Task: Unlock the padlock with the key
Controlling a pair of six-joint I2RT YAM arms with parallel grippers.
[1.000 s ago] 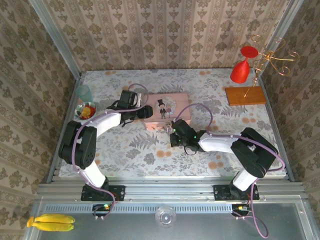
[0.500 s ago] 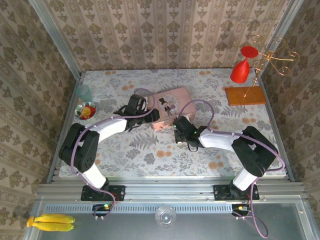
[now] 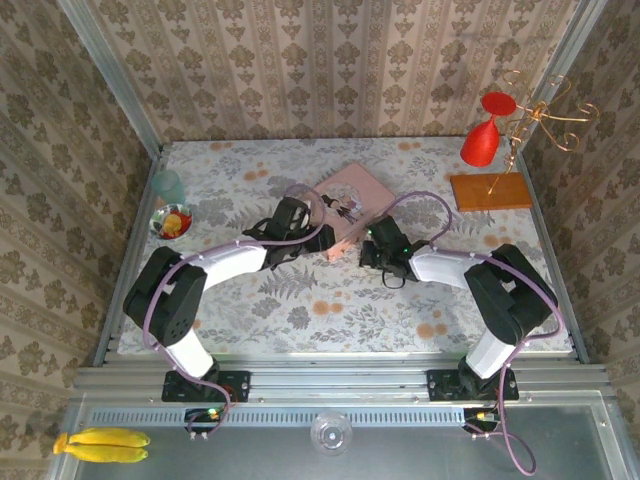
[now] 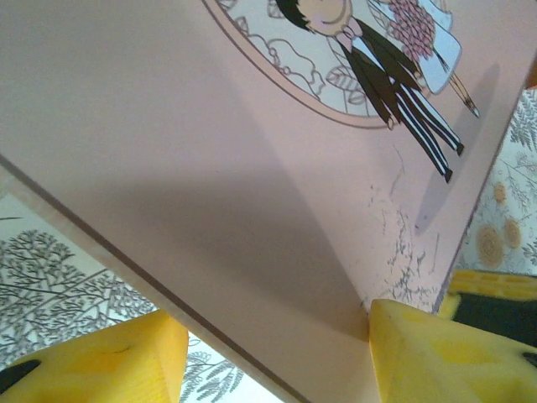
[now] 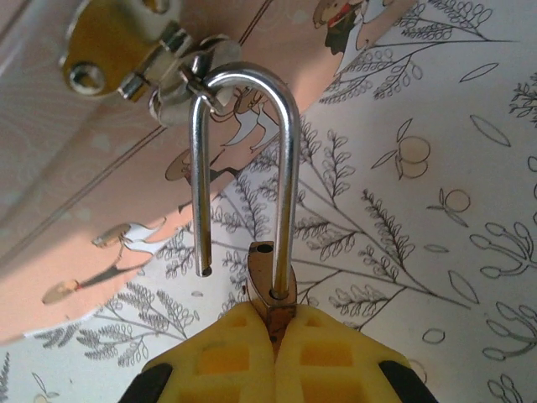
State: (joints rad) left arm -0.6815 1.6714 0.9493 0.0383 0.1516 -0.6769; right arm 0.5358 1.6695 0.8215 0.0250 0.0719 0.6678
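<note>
Pink tin [image 3: 350, 198], turned askew since a second ago, is clamped by left gripper [image 4: 268, 336]; right gripper [image 5: 273, 327] pinches padlock [image 5: 267, 281], in line with its open shackle [image 5: 289, 168] through hasp [image 5: 117, 42].

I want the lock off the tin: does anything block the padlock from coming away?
Yes. The right end effector grips the padlock, but its open shackle is hooked through the hasp of the tin; nothing else visible blocks it.

Both arms extend toward the worktop's middle. The left gripper [image 4: 277, 340] clamps with jaws part-spread, and the right gripper [image 5: 275, 323] pinches tight.
</note>
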